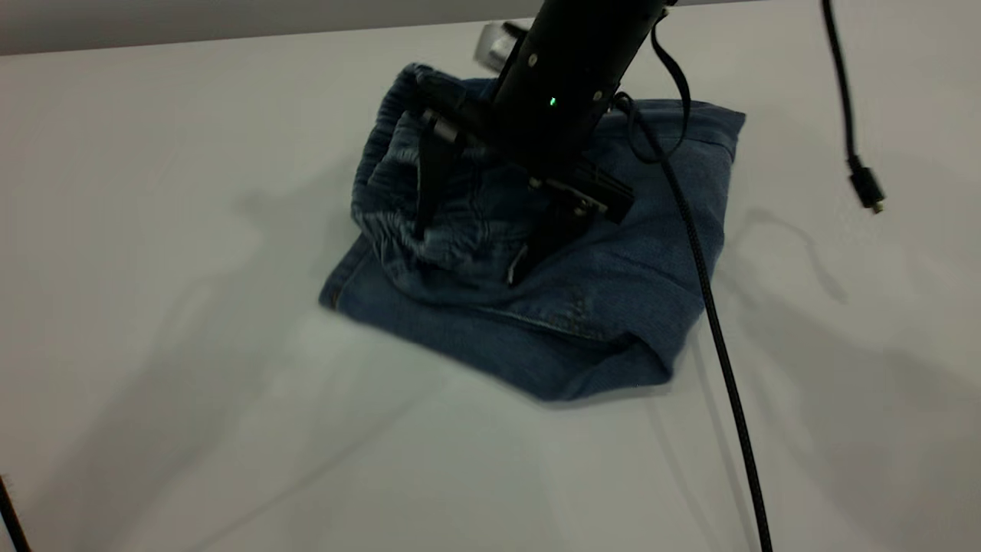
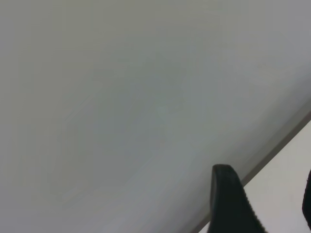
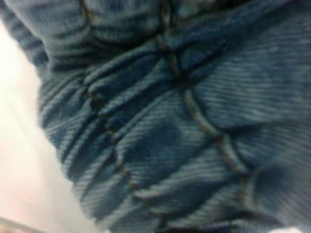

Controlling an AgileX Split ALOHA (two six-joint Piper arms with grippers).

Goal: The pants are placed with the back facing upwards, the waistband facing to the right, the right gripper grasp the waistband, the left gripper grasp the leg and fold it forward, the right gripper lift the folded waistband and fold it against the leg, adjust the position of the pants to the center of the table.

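The right claw stands spread wide over the folded pants, fingertips on the gathered waistband directly beneath. Denim looks soft, moderately heavy (grip the thick elastic band). Left claw apart over bare surface, spread open.

the pants are faded blue denim with paler worn patches, and the gathered waistband shows darker blue ridges crossed by tan-orange stitching. the right gripper is black with a small green light on its arm. the table is plain pale grey-white.
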